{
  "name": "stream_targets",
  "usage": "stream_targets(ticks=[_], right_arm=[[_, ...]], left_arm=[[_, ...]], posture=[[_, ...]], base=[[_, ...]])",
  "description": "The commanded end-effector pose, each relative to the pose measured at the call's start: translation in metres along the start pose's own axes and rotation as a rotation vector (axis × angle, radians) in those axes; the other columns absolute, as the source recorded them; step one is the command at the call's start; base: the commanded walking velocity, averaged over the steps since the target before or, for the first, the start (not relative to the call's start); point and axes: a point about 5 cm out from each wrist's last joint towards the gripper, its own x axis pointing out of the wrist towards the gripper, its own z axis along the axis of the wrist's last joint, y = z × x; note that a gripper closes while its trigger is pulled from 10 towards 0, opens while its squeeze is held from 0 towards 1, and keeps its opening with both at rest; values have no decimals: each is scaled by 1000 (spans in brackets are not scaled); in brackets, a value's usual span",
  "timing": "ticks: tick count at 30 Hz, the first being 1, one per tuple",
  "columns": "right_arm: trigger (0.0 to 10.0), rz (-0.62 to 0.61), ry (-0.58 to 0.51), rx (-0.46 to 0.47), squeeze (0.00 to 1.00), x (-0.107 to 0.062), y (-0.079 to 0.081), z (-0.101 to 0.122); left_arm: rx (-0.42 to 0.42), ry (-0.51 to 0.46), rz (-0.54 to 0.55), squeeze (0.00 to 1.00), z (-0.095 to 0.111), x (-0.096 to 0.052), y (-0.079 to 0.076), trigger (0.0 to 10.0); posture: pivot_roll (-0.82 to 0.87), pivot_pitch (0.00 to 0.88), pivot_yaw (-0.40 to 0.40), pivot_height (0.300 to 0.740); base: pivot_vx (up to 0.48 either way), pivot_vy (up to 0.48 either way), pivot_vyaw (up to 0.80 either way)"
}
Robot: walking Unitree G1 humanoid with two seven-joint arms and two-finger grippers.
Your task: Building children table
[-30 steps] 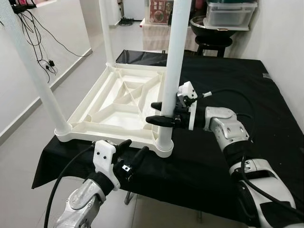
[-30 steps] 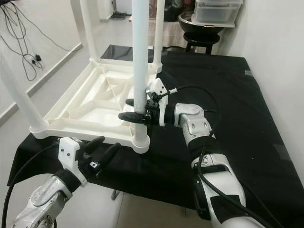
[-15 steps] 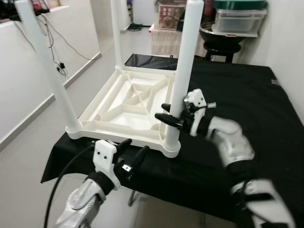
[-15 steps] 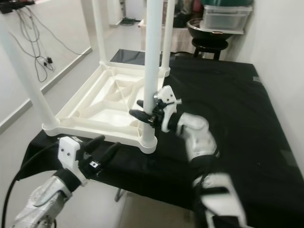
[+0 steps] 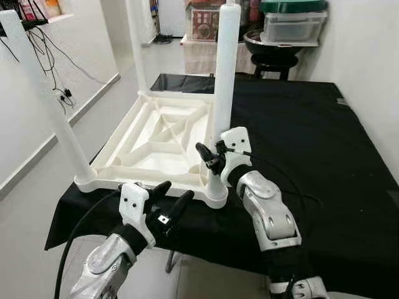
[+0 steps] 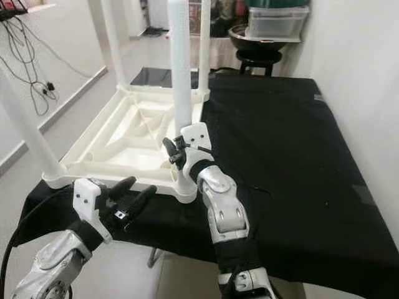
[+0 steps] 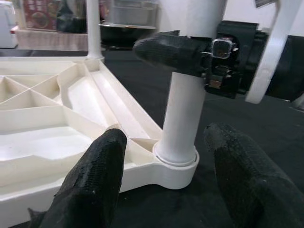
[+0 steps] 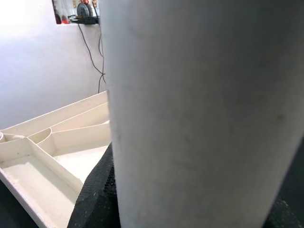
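The tabletop [image 5: 156, 140] lies upside down on the black cloth [image 5: 312, 137], its ribbed underside up, at the robot's near left corner of the covered table. Three legs already stand in their corner sockets: one at the far left [image 5: 47, 106] and two at the back, one being [image 5: 137, 47].

Starting on the left, the left gripper [image 5: 168, 202] hovers just below the near edge of the tabletop, fingers spread and holding nothing. From its wrist view the socket collar [image 7: 176, 164] sits straight ahead between its two fingers [image 7: 95, 185], close but not touching.

Moving right, the fourth leg [image 5: 222, 93] stands upright in that near corner socket. The right gripper [image 5: 209, 159] is clenched round it low down, a little above the collar; in its wrist view the leg is right against the camera with black finger pads [image 8: 97, 194] pressed to it.

As I read it, the step is seating this last leg. To do it well the right gripper should keep the leg plumb and press or twist straight down along its axis, not sideways, or the light tabletop may skid on the cloth. The idle left gripper could brace the rim beside the collar to stop that. A gap at the collar would mean it isn't home.
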Motion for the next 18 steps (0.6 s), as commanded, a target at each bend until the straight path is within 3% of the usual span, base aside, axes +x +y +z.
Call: stream_targets(ticks=[1,7,9,10,13,14,16,18], right_arm=[[10000,33,101,56,1000,-1,5,-20],[10000,163,19,101,1000,2,12,-2],[10000,309,0,81,1000,6,16,6],[10000,427,-2,68,843,6,18,10],[10000,427,-2,68,843,6,18,10],[10000,545,-7,24,0,5,19,13],[10000,741,0,-46,0,3,16,16],[10000,809,18,-45,0,4,14,16]], left_arm=[[-2,8,10,0,-2,0,1,10000],[-9,11,-3,0,-4,1,1,10000],[-12,12,-10,0,-4,2,0,10000],[-13,12,-11,0,-5,2,-1,10000],[-13,12,-11,0,-5,2,-1,10000],[-13,11,-10,0,-6,3,-1,10000],[-14,9,-7,0,-6,3,-2,10000],[-15,8,-6,0,-7,3,-2,10000]], posture=[[-9,58,-1,740],[-19,49,-1,740],[-19,42,-4,740],[-17,38,-8,740],[-17,38,-8,740],[-16,35,-12,740],[-15,33,-15,740],[-20,28,-21,740]], base=[[0,0,0],[0,0,0],[0,0,0],[0,0,0],[0,0,0],[0,0,0],[0,0,0],[0,0,0]])
